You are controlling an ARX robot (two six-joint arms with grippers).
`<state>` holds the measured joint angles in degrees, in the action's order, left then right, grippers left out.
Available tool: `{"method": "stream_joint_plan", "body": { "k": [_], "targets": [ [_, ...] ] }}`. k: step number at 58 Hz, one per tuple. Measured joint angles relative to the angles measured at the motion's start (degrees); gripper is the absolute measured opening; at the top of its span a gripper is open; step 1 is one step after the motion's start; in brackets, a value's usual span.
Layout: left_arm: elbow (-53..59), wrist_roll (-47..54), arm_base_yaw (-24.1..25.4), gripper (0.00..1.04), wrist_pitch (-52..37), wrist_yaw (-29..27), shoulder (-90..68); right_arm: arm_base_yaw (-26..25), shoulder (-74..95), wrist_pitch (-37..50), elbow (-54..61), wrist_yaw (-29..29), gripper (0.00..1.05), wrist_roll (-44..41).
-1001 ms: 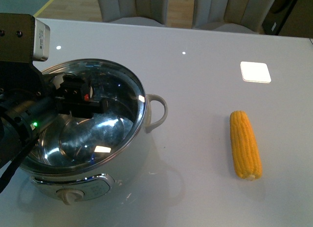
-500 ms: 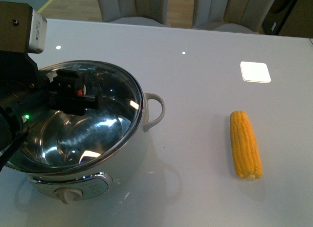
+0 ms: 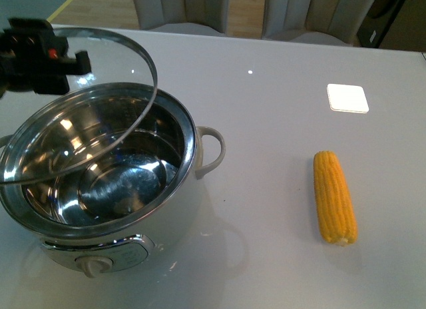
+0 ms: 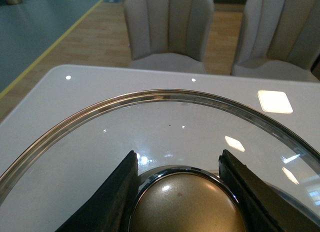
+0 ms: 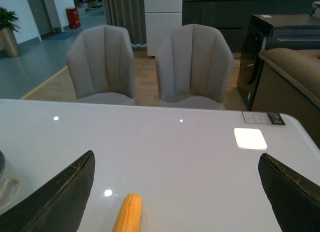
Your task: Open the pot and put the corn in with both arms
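Worktop (image 3: 279,209), white and glossy, carries everything, and two pale upholstered chairs (image 5: 150,67) stand at its far edge. On its left side, near me, sits the pot (image 3: 170,219): white body, shiny steel rim and interior, a loop handle (image 3: 212,152) on the side towards the corn and a dial (image 3: 93,266) on its front. The pot's mouth is uncovered, and the steel bottom shows plainly.

Above the pot's left half hangs the glass lid (image 3: 86,96), nearly level, with only a slight tilt. Its near edge crosses in front of the pot's rim; whether it touches the rim I cannot tell. My left arm (image 3: 36,52) reaches it from the far left. In the left wrist view, my left fingers (image 4: 116,199) are closed in against both sides of the lid's brass-coloured knob (image 4: 185,204), gripping it.

The corn (image 3: 335,197) lies flat on the worktop's right side, well apart from the pot, its length running away from me. A bright white square (image 3: 347,98) shows on the worktop beyond it.

My right fingers (image 5: 57,197) are spread wide and hold nothing. In the right wrist view, the corn's far end (image 5: 128,212) shows on the worktop between them.
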<state>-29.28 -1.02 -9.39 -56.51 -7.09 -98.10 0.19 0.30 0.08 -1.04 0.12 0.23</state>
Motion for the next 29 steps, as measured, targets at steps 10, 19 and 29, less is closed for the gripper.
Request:
{"method": "stream_joint_plan", "body": {
  "k": [10, 19, 29],
  "targets": [
    [-1.36, 0.66, 10.54, 0.42, -0.07, 2.16, 0.37, 0.0, 0.0, 0.0, 0.02, 0.0, 0.96, 0.0],
    [-3.72, 0.96, 18.69, 0.42, -1.62, 3.43, -1.55, 0.0, 0.0, 0.0, 0.0, 0.0, 0.96, -0.02],
    [-7.13, 1.03, 26.73, 0.42, -3.52, 4.52, -6.67, 0.0, 0.0, 0.0, 0.0, 0.0, 0.96, -0.02]
  ]
}}
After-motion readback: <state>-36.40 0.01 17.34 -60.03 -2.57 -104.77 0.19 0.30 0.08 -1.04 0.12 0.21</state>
